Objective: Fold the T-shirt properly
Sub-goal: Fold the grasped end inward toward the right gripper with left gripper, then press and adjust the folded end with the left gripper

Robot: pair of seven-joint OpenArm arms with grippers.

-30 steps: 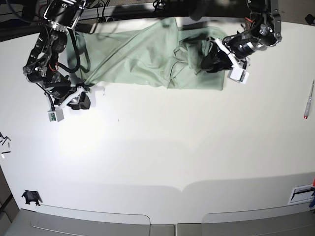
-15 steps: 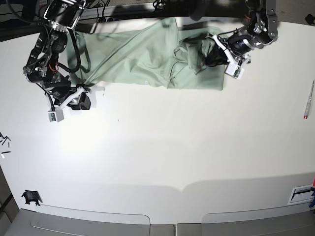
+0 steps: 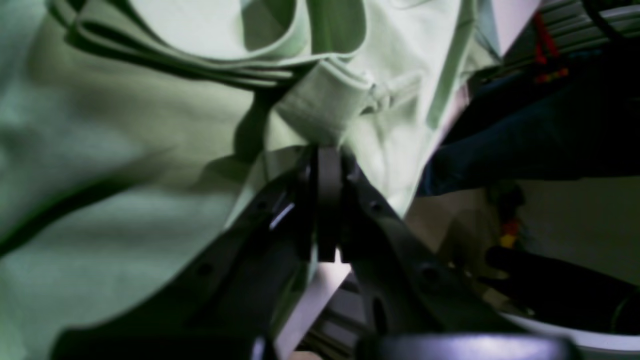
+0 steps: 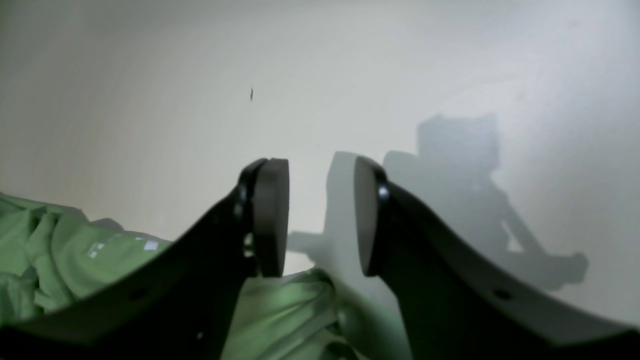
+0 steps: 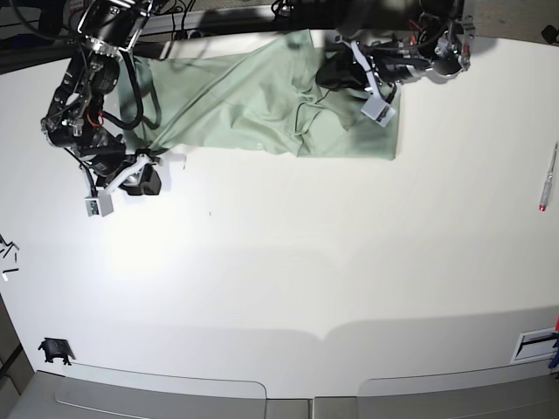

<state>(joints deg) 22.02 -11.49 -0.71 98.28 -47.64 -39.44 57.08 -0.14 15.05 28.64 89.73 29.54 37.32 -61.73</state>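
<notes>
Two end effectors: left end effector (image 3: 327,165) clenched on T-shirt (image 5: 262,100) fold, prob. near collar, 1 o'clock; right end effector (image 4: 320,215) released, 9 o'clock. Next: drag fold across worktop (image 5: 288,262).

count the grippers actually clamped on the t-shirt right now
1. The left gripper is shut on a fold of the T-shirt near its far edge. The right gripper stands open at the shirt's other end, holding nothing.

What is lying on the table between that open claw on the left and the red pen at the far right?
In the base view, nothing: bare white table runs from the right gripper to the pen; the T-shirt lies farther back.
</notes>
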